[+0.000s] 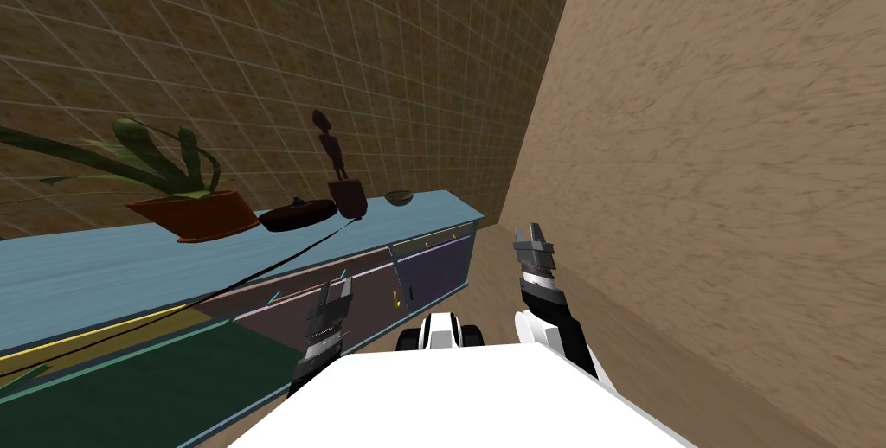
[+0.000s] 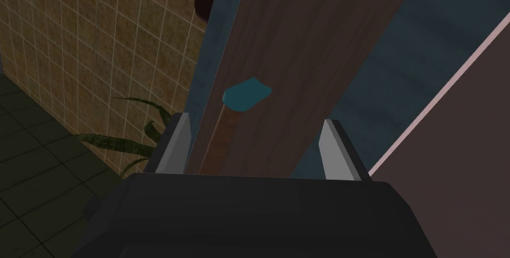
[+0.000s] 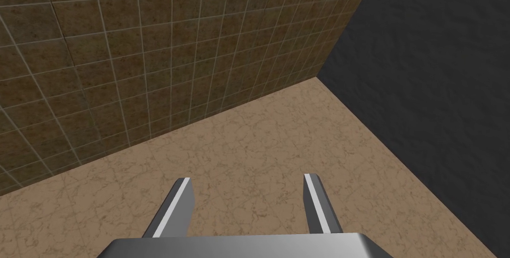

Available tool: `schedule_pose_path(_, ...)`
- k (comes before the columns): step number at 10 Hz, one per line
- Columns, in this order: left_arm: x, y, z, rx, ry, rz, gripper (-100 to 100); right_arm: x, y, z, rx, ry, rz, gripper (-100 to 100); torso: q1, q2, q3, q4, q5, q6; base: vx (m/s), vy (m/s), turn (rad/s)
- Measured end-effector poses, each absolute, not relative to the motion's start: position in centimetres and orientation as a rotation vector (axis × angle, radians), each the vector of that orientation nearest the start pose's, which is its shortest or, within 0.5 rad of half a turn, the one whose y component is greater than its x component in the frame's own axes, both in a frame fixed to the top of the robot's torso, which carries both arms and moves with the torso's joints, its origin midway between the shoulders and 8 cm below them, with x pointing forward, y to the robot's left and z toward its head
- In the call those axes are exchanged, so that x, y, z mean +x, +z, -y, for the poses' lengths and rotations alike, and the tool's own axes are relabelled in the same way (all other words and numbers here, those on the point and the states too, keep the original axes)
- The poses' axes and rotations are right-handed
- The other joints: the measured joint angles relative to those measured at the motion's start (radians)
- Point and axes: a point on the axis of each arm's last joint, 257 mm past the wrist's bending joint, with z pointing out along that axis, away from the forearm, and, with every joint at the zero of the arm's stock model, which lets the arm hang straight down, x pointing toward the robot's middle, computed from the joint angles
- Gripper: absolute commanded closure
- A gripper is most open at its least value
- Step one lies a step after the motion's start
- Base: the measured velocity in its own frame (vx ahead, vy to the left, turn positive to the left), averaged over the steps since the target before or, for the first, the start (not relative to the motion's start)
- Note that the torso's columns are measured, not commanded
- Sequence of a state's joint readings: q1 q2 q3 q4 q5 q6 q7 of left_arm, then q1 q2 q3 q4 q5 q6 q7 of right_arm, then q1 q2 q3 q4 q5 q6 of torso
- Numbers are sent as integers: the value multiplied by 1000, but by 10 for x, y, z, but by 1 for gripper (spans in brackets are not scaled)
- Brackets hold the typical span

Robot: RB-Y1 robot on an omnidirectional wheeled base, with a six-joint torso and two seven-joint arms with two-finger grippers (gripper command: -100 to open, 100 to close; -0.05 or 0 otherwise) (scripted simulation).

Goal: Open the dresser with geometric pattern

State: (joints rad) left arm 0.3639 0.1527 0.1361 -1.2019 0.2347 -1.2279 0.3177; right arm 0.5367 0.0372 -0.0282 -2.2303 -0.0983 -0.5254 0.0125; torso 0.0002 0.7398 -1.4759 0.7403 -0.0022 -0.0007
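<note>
Brown tiled wall (image 1: 260, 36) backs the long dresser (image 1: 130, 270) with a pale blue top and a front of dark green, brown and purple geometric panels, a reddish-potted plant (image 1: 195, 214) and a dark figurine (image 1: 333, 162) standing on it. My left pincer (image 2: 255, 119) is spread wide and empty close before the dresser's brown front panel (image 2: 299, 46), a small teal handle (image 2: 246, 95) just ahead between its fingers. My right pincer (image 3: 246, 179) hangs equally open and empty over the beige marbled floor (image 3: 259, 130) off the dresser's right end.

Brown tiled wall (image 1: 260, 36); tan, seemingly plastered wall (image 1: 735, 166); marbled floor (image 3: 259, 160).
</note>
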Motion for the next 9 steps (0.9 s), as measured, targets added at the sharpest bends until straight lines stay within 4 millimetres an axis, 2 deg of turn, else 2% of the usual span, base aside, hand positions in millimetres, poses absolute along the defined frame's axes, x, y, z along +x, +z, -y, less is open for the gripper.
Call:
schedule_pose_path(4,291,-242,-393,-976,-1384,-502,100,340,-5,311,783,1290,-554,0,4,-1,2,-3,5,-1,-2,31,-10)
schedule_pose_path(9,296,-232,-405,-988,-1387,-517,100,340,-5,311,783,1291,-554,0,-3,6,3,3,-3,-2,-146,-102,34)
